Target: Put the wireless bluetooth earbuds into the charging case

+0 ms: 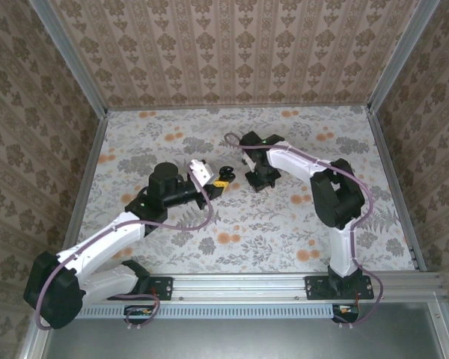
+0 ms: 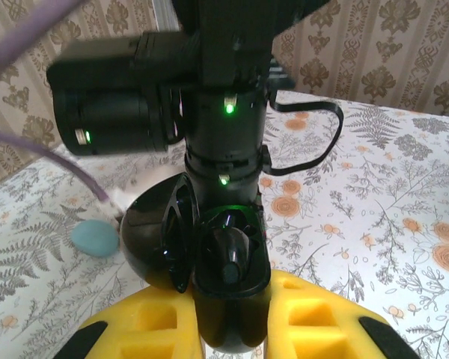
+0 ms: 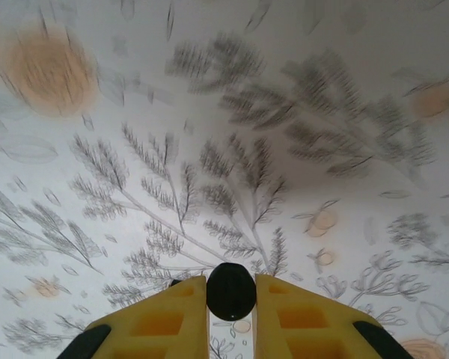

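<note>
Tiny black earbud (image 3: pixel 230 292) pinched in near-closed right hand (image 3: pixel 230 286), likely for seating. Left hand (image 2: pixel 232 299) clamps glossy black shell (image 2: pixel 228 262) steady; teal egg-shaped plastic object (image 2: pixel 97 238) lies left of it.

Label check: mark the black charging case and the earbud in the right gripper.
charging case (image 2: pixel 96 238), left wrist view, middle of its black shell.
earbud (image 3: pixel 230 290), right wrist view, middle of its rounded black body.

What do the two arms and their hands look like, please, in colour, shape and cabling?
Both the left arm and the right arm have white links between bulky black joints, on black bases. A lilac cable runs along each. Small green lights glow on the right arm's black wrist. Each hand ends in two yellow fingers with square recesses.
</note>
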{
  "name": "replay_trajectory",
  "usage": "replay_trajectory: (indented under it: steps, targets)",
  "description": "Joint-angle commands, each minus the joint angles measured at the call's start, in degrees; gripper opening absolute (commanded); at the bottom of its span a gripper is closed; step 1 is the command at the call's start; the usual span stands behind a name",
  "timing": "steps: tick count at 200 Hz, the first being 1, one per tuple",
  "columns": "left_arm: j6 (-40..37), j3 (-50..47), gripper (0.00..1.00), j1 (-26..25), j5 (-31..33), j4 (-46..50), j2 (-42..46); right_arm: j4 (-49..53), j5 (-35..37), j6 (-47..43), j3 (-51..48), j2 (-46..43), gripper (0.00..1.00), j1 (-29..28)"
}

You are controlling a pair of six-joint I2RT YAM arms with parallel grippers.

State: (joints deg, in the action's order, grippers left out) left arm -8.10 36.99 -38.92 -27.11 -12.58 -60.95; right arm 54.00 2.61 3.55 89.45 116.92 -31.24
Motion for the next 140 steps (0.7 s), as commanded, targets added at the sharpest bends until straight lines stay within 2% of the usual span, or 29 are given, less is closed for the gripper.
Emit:
replay_trajectory:
  steps: [1,31,61,83,108,126,140]
  targets:
    - [1.2,-1.2,0.00,0.4,0.2,-0.8,2.0,7.6,0.6,-6.4,1.0,3.0,0.19,-1.1]
    - [1.1,-1.2,0.00,0.5,0.5,-0.2,2.5,7.3,-0.3,-6.4,1.2,4.0,0.22,-1.2]
    - [0.2,-0.6,0.00,0.6,1.1,0.9,3.0,7.3,-0.9,-3.3,2.1,2.1,0.39,-1.1]
    - [-0.4,-0.4,0.00,0.6,1.3,1.5,3.5,7.5,-1.4,1.4,3.0,-0.1,0.45,-0.8]
    - [-0.5,-0.4,0.00,0.8,1.3,1.6,3.9,7.3,-3.6,15.0,3.3,-2.5,0.46,0.7]
    - [-0.5,-0.5,0.00,0.8,1.0,1.4,3.8,0.0,-7.9,29.2,-3.2,-6.6,0.46,1.6]
    - [-0.3,-0.5,0.00,0.8,0.7,1.4,3.6,-7.2,-9.7,36.8,-9.3,-9.2,0.46,1.9]
